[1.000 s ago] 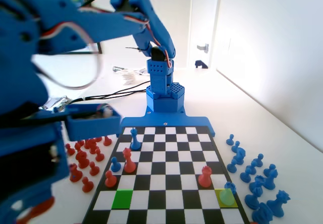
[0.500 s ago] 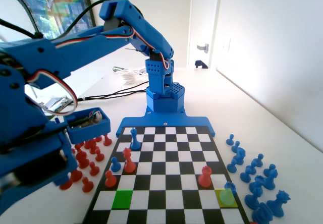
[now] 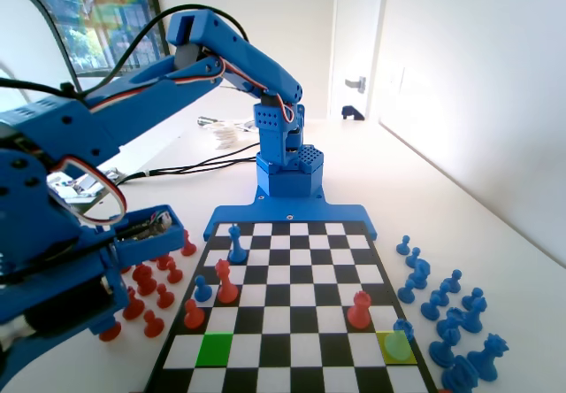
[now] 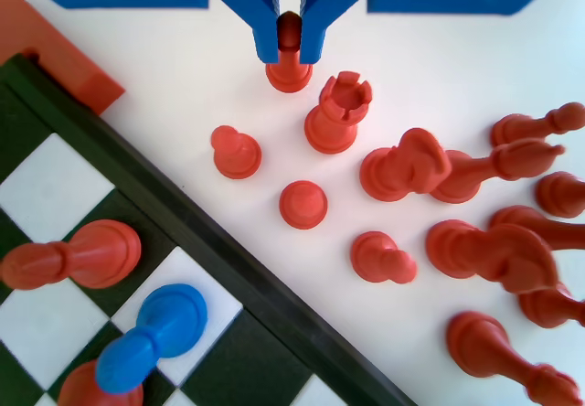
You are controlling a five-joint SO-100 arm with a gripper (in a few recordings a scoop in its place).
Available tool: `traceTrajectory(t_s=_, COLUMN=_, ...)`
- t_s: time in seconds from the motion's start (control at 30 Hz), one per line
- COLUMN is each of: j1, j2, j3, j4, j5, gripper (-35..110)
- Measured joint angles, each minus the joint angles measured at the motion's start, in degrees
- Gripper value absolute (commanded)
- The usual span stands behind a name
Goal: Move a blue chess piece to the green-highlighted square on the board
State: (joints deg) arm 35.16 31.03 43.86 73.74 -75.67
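in the wrist view the blue two-finger gripper [image 4: 289, 45] is seen over the white table [image 4: 183, 68], off the board, with its jaws drawn close on either side of a small red plastic pawn [image 4: 289, 66] that stands among the spare red pieces; whether the pawn is actually gripped cannot be told. a red castle-topped rook [image 4: 337, 113] stands just beside that pawn. the short blue plastic pawn with a ball head [image 4: 151, 337] is seen on a white square of the black-and-white chequered board with a black rim [image 4: 228, 273], near its edge, beside a red pawn on the board [image 4: 73, 253]. in the fixed view the same blue pawn [image 3: 202, 288] is placed two rows beyond the bright green-tinted square [image 3: 213, 350], which is unoccupied.
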Motion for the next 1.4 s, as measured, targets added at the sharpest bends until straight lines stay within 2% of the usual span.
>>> traceTrajectory(t_s=0.27, j1=-1.14, j2=0.0, j3=0.0, j4=-0.53, j5=0.0, gripper=10)
traceTrajectory(t_s=0.57, j1=-1.14, j2=0.0, j3=-0.09, j4=1.93, j5=-1.76, gripper=12)
traceTrajectory(t_s=0.8, j1=-1.14, j2=0.0, j3=-2.99, j4=8.79, j5=-3.08, gripper=12)
traceTrajectory(t_s=1.2, j1=-5.01, j2=7.12, j3=-16.35, j4=26.28, j5=-3.08, gripper=12)
traceTrajectory(t_s=1.4, j1=-10.63, j2=13.54, j3=-12.04, j4=28.56, j5=-2.99, gripper=11)
